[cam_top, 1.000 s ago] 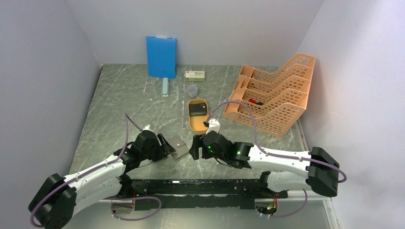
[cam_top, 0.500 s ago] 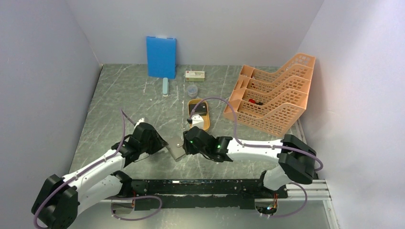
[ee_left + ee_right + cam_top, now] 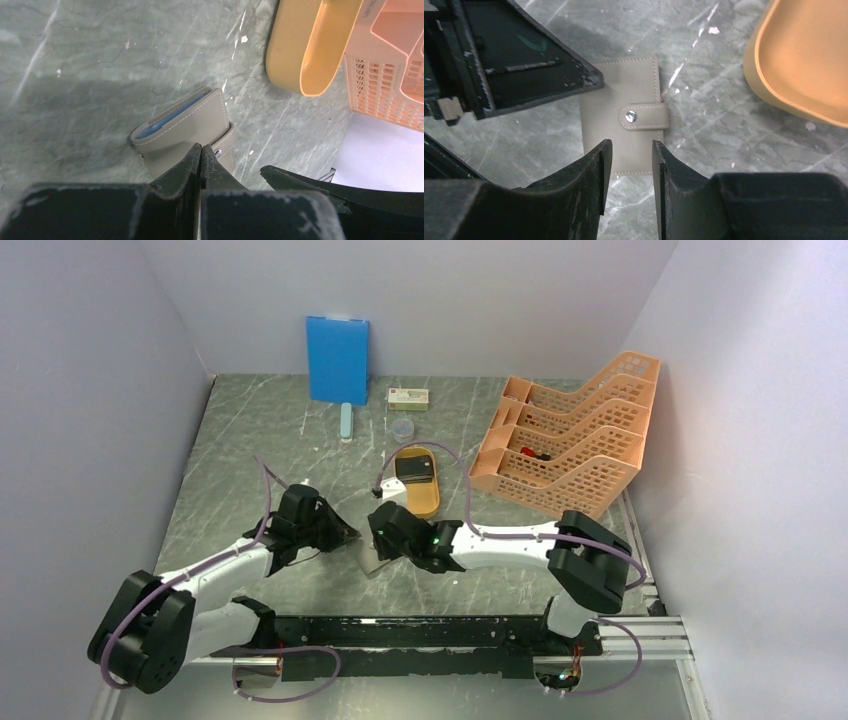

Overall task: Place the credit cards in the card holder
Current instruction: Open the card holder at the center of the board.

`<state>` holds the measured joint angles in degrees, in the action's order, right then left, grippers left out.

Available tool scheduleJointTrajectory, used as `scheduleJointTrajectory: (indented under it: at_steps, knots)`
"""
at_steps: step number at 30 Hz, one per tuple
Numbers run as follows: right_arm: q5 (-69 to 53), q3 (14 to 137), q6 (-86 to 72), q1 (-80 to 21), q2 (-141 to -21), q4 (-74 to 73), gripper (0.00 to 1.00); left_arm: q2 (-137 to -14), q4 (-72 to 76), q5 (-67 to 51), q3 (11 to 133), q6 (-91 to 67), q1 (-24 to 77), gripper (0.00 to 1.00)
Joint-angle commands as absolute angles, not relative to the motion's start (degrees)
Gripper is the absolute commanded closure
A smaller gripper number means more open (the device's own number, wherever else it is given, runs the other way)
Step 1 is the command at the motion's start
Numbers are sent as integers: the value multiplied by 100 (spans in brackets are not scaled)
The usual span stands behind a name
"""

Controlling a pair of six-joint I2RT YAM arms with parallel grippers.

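Both arms had swung inward: left gripper [image 3: 201, 150] pinched shut at the edge of the card holder [image 3: 616, 90] lying flat on the table [image 3: 250, 440], right gripper [image 3: 631, 150] hovered over it, jaws parted; credit cards [image 3: 413, 469] sat in the tray [image 3: 428, 506].

The card holder [image 3: 621, 127] lies on the table [image 3: 260, 440], before the tray [image 3: 425, 502] holding the credit cards [image 3: 414, 469].

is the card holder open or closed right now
Closed. In the right wrist view the card holder lies folded flat on the table, and its strap is snapped across the front cover.
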<state>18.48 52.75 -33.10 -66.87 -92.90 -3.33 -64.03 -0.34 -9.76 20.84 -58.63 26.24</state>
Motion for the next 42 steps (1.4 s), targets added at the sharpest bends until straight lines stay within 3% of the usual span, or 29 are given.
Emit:
scheduleJointTrajectory:
  at_steps: [1,35,42]
  knots:
    - [1964,5629,-3087,-6728,-9551,-390,60,-6580,624,-1356,2055,-5954,2520,95]
    - [2954,6971,-2500,-6992,-11087,-1614,52,-7443,993,-1319,1598,-5783,2206,95]
    - [3177,6975,-2547,-7007,-11266,-1764,55,-7383,976,-1318,1573,-5774,2197,95]
